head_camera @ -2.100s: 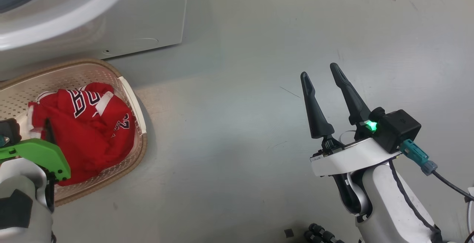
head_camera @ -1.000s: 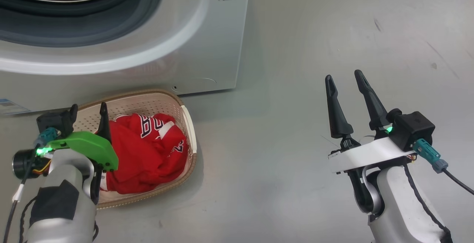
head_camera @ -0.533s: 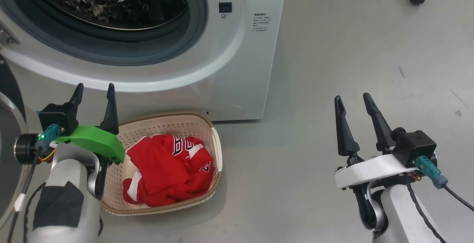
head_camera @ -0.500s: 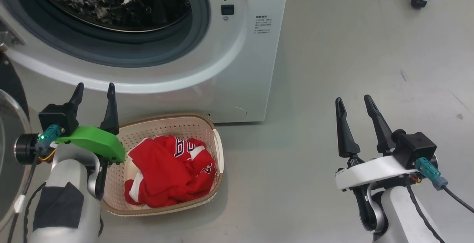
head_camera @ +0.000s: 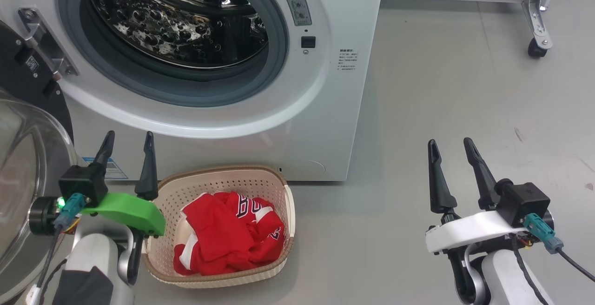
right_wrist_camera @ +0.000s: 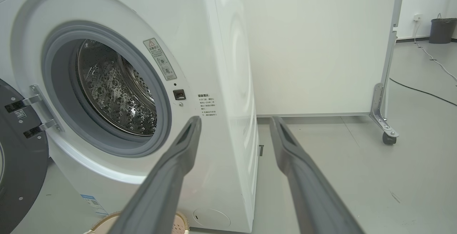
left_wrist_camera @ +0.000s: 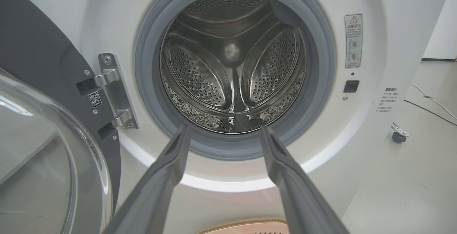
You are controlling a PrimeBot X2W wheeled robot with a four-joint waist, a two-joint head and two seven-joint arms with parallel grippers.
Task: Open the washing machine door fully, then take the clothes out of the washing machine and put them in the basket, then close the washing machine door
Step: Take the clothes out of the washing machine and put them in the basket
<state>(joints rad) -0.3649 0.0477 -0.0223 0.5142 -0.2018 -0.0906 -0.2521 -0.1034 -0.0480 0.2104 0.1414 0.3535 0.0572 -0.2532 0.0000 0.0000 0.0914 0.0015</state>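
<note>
Not much legible here, tbh. The washing machine (head_camera: 325, 109) front has a warning sticker (left_wrist_camera: 353, 40) with a red triangle sign, print too tiny to read. Lower down there's a small text block (head_camera: 347, 59), unreadable too. A QR code sticker (left_wrist_camera: 95, 99) sits on the washing machine door (left_wrist_camera: 35, 66) by the hinge. There's a blue label (head_camera: 113, 169) low on the front, too blurry. The red clothes (head_camera: 223, 240) show black-and-white characters, too crumpled to make out.

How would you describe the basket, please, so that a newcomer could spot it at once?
Find the big white washing machine. On the grey floor right before it sits a small cream basket with perforated sides and a brown rim. It alone holds red clothes.
</note>
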